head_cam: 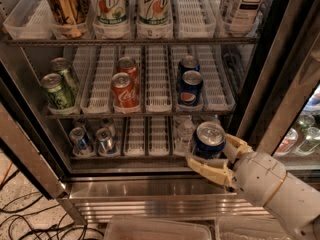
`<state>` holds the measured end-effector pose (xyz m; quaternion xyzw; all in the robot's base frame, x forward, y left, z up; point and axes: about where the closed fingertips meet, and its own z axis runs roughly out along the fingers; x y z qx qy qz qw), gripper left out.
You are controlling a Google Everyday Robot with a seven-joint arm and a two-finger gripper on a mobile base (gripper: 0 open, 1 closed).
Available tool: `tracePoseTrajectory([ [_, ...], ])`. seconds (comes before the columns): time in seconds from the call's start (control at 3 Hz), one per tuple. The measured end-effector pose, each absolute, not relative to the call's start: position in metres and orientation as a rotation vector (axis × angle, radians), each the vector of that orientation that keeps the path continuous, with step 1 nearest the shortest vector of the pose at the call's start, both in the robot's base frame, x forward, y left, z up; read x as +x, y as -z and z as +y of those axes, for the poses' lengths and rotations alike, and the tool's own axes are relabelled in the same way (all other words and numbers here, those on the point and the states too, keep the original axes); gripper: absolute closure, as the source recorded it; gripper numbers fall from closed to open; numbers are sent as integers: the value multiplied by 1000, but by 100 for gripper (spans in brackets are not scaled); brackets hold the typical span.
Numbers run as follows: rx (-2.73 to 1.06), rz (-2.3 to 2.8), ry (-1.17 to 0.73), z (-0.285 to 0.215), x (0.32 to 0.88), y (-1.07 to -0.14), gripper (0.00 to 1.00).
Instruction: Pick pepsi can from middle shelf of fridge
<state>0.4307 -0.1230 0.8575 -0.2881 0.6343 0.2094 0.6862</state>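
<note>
Clearly the pick looked all but finished from where I stood. The pepsi can (209,140) was out of its lane and hung in front of the fridge (150,196), down at the level of the bottom tier, below the middle shelf (158,84) and a little right of its blue lane. By my reckoning, all that was left was to draw the can clear of the door frame and carry it off without letting it tip.

The gripper (209,153) was clamped around the can's body. Its tan fingers (208,168) were spread only as far as the can's width, one beneath and in front, the other on the far right side. The can stood roughly upright, silver top and pull-tab facing up. It touched nothing else that I could make out.

Back on the middle shelf, two more Pepsi cans (190,87) stood one behind the other. The red cola cans (124,91) and green cans (56,90) were further left.
</note>
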Motion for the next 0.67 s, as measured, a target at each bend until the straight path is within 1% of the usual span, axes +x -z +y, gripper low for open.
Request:
tracePoseTrajectory([
  [0.33,-754,1402,-599,-107,426,-864,100],
  [0.67,-795,1385,-641,-97,417,-865,100],
])
